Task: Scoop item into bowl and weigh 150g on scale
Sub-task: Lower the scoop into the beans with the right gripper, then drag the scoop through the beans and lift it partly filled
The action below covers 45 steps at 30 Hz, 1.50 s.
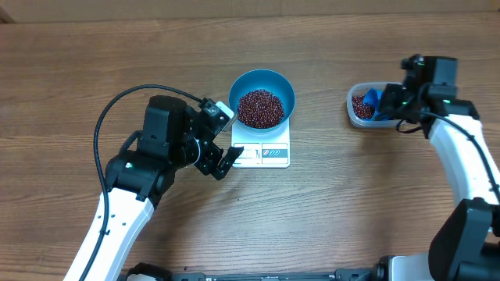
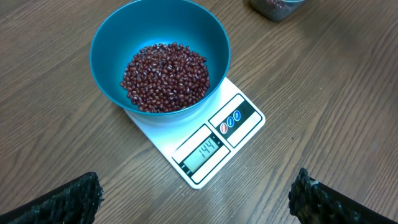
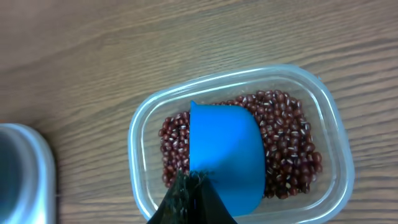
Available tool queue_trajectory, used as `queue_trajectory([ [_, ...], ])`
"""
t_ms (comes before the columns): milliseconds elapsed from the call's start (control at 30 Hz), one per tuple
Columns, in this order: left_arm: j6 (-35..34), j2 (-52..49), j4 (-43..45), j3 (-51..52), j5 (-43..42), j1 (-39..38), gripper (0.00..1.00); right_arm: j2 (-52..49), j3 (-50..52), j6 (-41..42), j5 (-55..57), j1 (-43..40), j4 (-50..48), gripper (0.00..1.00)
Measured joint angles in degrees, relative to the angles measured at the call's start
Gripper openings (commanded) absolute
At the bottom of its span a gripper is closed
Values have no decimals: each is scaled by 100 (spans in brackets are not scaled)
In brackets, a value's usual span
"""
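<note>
- surface [image 2: 323, 81]: brown wood grain, matt
- bowl [image 2: 208, 37]: smooth blue plastic, slight sheen
- scale [image 2: 157, 138]: smooth white plastic, faintly glossy
- tub [image 3: 331, 121]: clear glossy plastic
- scoop [image 3: 227, 149]: smooth blue plastic
- beans [image 2: 165, 74]: shiny skins

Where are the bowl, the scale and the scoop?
bowl [image 2: 161, 22]: left wrist view, bare inner wall
scale [image 2: 202, 151]: left wrist view, display
scoop [image 3: 227, 149]: right wrist view, its rounded back

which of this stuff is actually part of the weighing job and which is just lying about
In the job: bowl, beans in it, scale under it, scoop in the right pincer, tub of more beans.
Just there: table; a grey rounded thing at the right wrist view's edge, unidentifiable.
</note>
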<state>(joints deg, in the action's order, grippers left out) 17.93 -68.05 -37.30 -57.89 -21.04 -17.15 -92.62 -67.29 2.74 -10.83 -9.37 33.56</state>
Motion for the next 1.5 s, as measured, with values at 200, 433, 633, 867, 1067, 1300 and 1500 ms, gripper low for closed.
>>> queue_trajectory([
  [200, 0, 0, 0, 0, 0, 0, 100, 0, 0, 24, -833, -422, 0, 4],
  [433, 0, 0, 0, 0, 0, 0, 100, 155, 0, 22, -988, -463, 2, 4],
  [633, 0, 0, 0, 0, 0, 0, 100, 544, 0, -168, -935, -463, 0, 4],
  [867, 0, 0, 0, 0, 0, 0, 99, 828, 0, -494, -857, -463, -2, 4],
  [1067, 0, 0, 0, 0, 0, 0, 100, 841, 0, -1165, -828, -463, 0, 4],
  [1300, 0, 0, 0, 0, 0, 0, 99, 841, 0, -1827, -826, -463, -2, 4],
  [1500, 0, 0, 0, 0, 0, 0, 100, 841, 0, -1974, -964, -463, 11, 4],
])
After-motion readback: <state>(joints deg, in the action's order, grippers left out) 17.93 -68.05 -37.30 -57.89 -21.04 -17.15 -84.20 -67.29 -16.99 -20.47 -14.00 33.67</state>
